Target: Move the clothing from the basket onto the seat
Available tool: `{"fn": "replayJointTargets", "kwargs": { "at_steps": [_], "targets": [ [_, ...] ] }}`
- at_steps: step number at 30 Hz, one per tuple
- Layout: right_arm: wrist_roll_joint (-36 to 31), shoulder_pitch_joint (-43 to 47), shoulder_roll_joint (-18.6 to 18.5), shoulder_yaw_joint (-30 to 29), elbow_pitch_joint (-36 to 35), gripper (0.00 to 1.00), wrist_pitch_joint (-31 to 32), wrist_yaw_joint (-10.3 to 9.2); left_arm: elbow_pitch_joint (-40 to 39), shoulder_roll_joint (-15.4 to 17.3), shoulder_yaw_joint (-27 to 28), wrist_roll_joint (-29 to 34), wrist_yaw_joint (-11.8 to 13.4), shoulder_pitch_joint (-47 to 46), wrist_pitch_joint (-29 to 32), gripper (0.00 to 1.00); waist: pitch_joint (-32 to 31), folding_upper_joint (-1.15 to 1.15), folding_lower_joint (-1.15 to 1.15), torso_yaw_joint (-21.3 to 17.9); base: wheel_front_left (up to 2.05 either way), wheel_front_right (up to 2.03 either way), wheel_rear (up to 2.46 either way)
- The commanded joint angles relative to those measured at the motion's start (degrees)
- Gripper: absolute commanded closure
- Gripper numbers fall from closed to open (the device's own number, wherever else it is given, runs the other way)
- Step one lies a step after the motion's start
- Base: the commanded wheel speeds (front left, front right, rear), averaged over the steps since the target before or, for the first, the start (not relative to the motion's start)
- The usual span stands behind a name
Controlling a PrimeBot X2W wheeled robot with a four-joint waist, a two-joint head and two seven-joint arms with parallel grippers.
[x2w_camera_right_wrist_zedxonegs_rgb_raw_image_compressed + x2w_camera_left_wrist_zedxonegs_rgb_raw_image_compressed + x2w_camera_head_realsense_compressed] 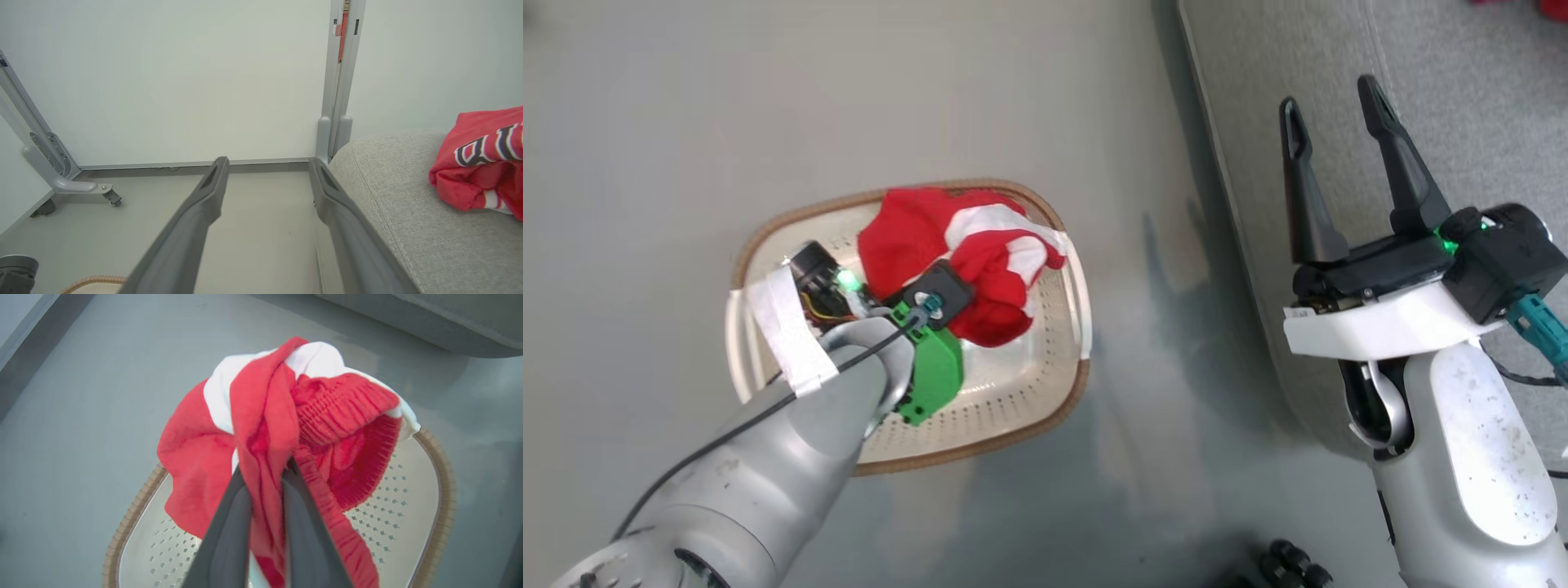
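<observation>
1. Left wrist view: the left gripper (265,470) has its 2 dark fingers pinched nearly together on a fold of the red shorts (343,416), which have white trim and a ribbed waistband. It is holding cloth, not empty.
2. The bundle fills the centre of that frame, bunched above the cream perforated plastic basket (443,490) with its brown woven-look rim. Its lower folds hang toward the basket floor.
3. To lift well, I judge the arm should rise straight until the trailing hem clears the rim. It can then travel toward the right of the head view, where the large grey fabric seat cushion (1486,98) lies. A sideways pull too early could snag the rim and drag the light basket.
4. The pinch takes only 1 narrow fold, so a slow carry seems wise in case it slips.
5. At the right of the head view, the right gripper (1330,96) is spread wide and empty, over the seat's edge.
6. Basket contents: the shorts alone, with bare dotted floor around them.
7. Seat contents: a red jersey (478,163) with black-and-white lettering lies on the cushion at the right edge of the right wrist view.
</observation>
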Motion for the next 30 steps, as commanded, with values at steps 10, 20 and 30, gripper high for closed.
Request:
{"fn": "replayJointTargets", "kwargs": {
  "at_steps": [10, 20, 30],
  "targets": [
    [-0.7, 5.3, -0.21, -0.88, 1.56, 0.0, 0.0, -0.04, -15.85, 2.72, 8.8, -0.92, 3.06, 7.53, -0.3, 1.0, -13.48, 0.0, 0.0, 6.92, 0.0, 0.0, 0.0],
    [-0.07, 9.7, -0.21, -1.22, 2.68, 0.0, 0.0, -0.04, -29.45, 3.08, 19.83, 1.16, 4.01, 14.49, -0.32, 1.0, -20.5, 0.0, 0.0, 7.3, 0.0, 0.0, 0.0],
    [0.46, 12.8, -0.21, -1.23, 2.93, 0.0, 0.0, -0.04, -39.82, 1.32, 30.15, 3.21, 3.56, 19.09, -0.31, 1.0, -24.12, 0.0, 0.0, 7.4, 0.0, 0.0, 0.0]
  ]
}}
